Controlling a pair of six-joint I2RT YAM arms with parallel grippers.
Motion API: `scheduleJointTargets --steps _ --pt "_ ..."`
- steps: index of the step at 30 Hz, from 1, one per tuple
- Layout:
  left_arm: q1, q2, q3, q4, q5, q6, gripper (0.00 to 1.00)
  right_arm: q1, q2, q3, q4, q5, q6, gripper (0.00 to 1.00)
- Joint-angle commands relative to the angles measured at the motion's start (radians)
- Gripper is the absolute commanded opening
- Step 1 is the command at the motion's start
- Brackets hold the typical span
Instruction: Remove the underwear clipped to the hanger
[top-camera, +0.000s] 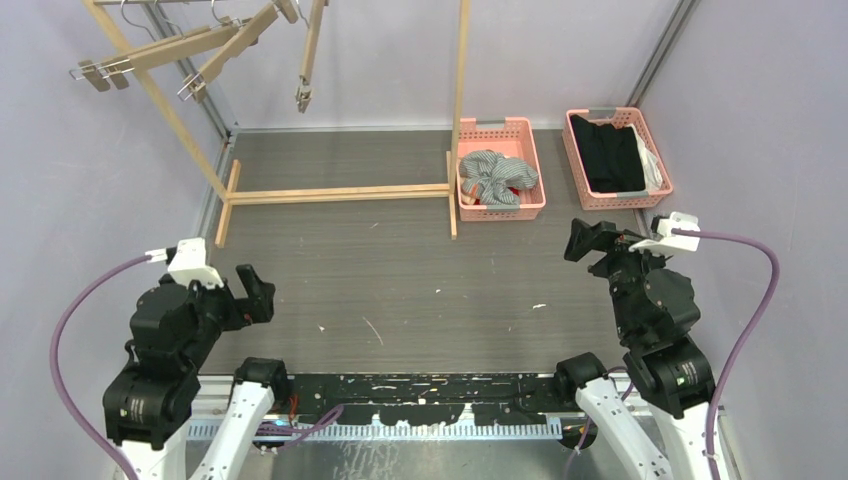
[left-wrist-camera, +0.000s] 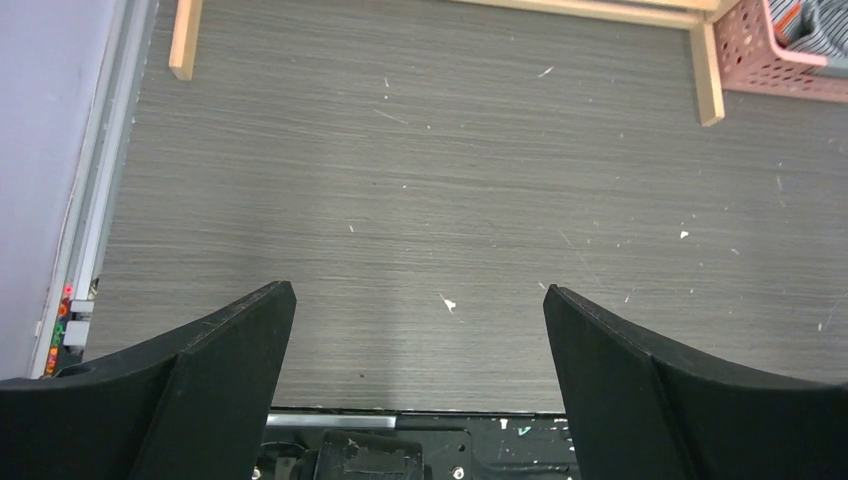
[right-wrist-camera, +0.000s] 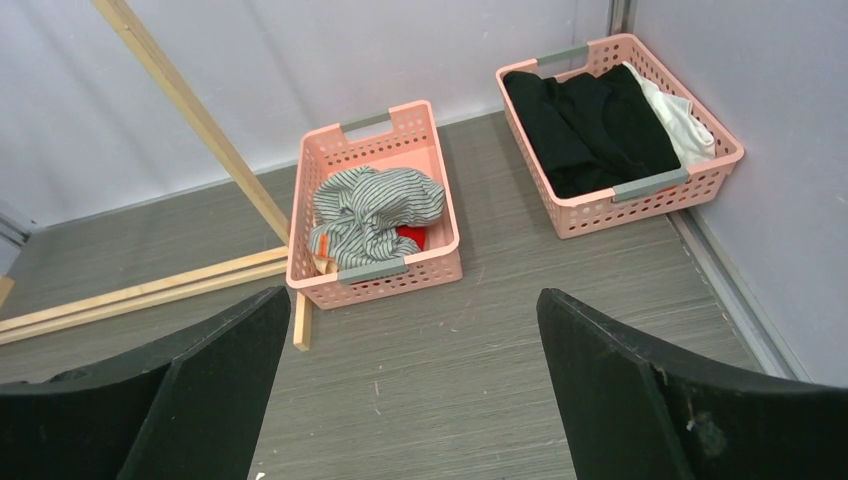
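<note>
The grey-and-white pinstriped boxer briefs (top-camera: 497, 173) lie crumpled in the left pink basket (top-camera: 500, 208); they also show in the right wrist view (right-wrist-camera: 372, 205). A bit of the red piece (right-wrist-camera: 410, 238) shows under them. A bit of the beige piece shows at their left edge. Wooden clip hangers (top-camera: 165, 50) hang at the top left on the rack, with nothing clipped to them. My left gripper (top-camera: 262, 290) is open and empty high over the table near its left front (left-wrist-camera: 420, 300). My right gripper (top-camera: 578, 240) is open and empty (right-wrist-camera: 413, 300), in front of the baskets.
A second pink basket (top-camera: 655, 195) at the back right holds black clothing (top-camera: 608, 152) and a white cloth (right-wrist-camera: 683, 125). The wooden rack's base rail (top-camera: 340, 192) and upright (top-camera: 460, 90) stand at the back. Walls close in left, right and behind.
</note>
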Motion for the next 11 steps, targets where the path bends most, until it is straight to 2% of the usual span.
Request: scheduleJointTargets --steps 1,6,11 --pt "0.005 -0.059 0.012 0.021 -0.021 -0.041 0.98 0.002 -0.035 0.007 -0.007 0.0 0.019 1.0" --pt "0.005 -0.06 0.006 0.033 0.035 -0.023 0.98 0.002 -0.046 -0.004 -0.018 0.0 0.014 1.0" --pt "0.005 -0.069 -0.001 0.048 0.008 -0.037 0.98 0.002 -0.065 -0.021 -0.018 0.008 0.01 1.0"
